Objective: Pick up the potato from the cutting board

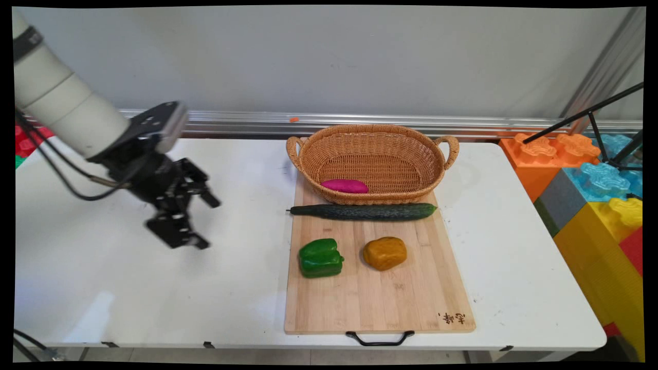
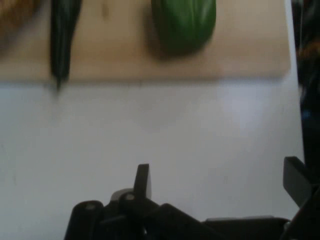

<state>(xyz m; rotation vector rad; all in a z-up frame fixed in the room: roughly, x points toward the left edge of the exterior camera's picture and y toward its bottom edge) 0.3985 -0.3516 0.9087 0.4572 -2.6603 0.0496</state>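
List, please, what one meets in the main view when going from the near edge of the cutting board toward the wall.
Black handle → green pepper and orange-brown vegetable, side by side → cucumber → purple sweet potato inside the wicker basket, whose far rim comes last.

**Much of the hand camera's scene falls outside the frame**

In the hand view, the green pepper [image 2: 184,22] and cucumber [image 2: 62,40] are cropped by the top edge, and the basket [image 2: 15,17] shows only as a blurred corner. In the main view, the basket wall [image 1: 370,198] hides the lower edge of the purple sweet potato [image 1: 344,185].
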